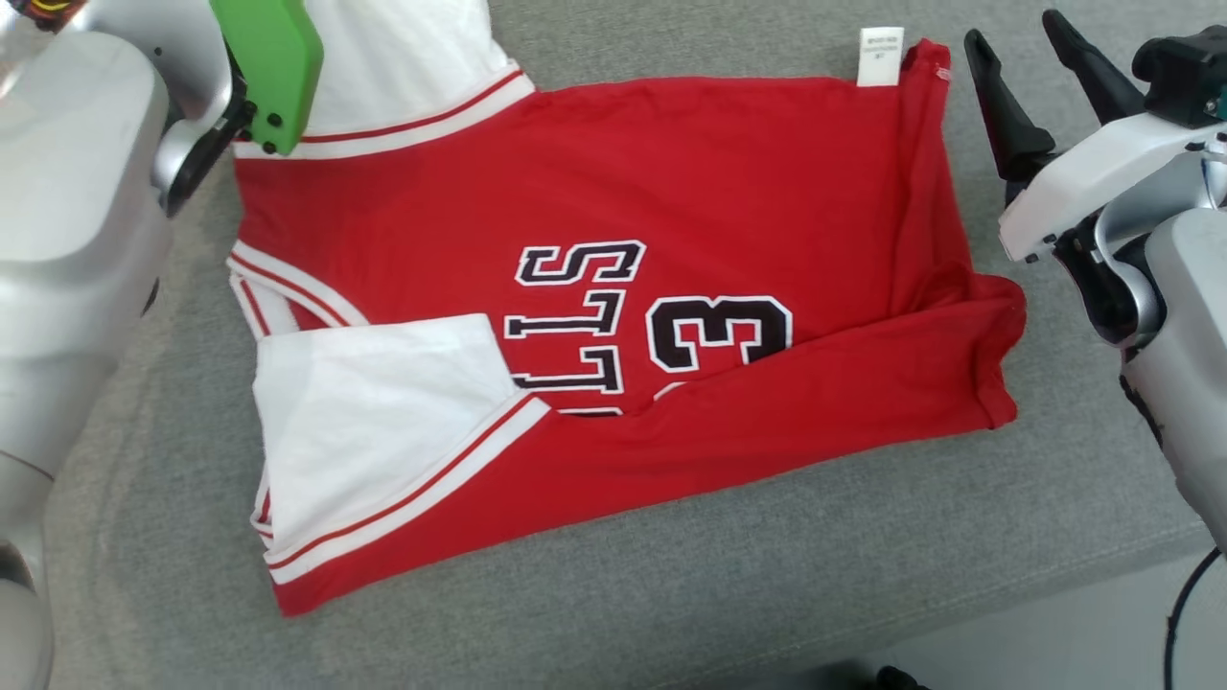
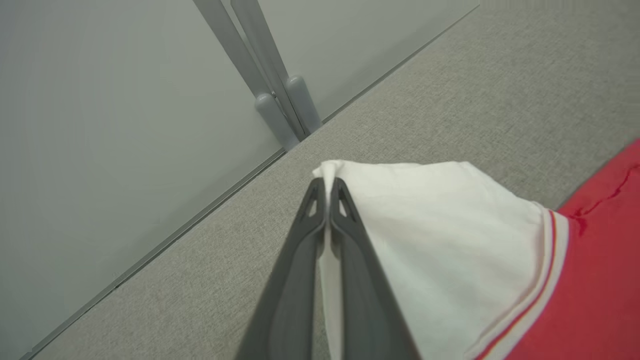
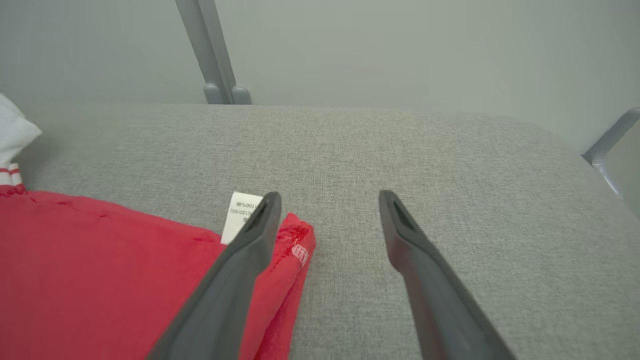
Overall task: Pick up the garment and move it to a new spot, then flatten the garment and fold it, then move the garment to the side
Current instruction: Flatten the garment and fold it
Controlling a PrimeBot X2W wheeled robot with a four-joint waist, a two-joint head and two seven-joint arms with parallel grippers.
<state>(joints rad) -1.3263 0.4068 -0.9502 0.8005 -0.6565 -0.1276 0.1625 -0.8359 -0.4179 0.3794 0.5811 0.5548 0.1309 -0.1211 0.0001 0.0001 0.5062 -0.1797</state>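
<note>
Left fingers (image 2: 300, 260) pinch the white sleeve (image 2: 440, 225), upper left, of the jersey (image 1: 690, 172) lying mid-frame — right fingers (image 3: 417, 260) hang spread beside its right edge. Tug one-handed and you may drag the fold askew.

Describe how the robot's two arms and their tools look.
The left arm is a rounded silver-grey shell carrying a bright green cover. The right arm is grey too, with a white wrist shell and a black cable beside it. The left tool and right tool each have two long, tapering dark grey fingers with slotted tips.
</note>
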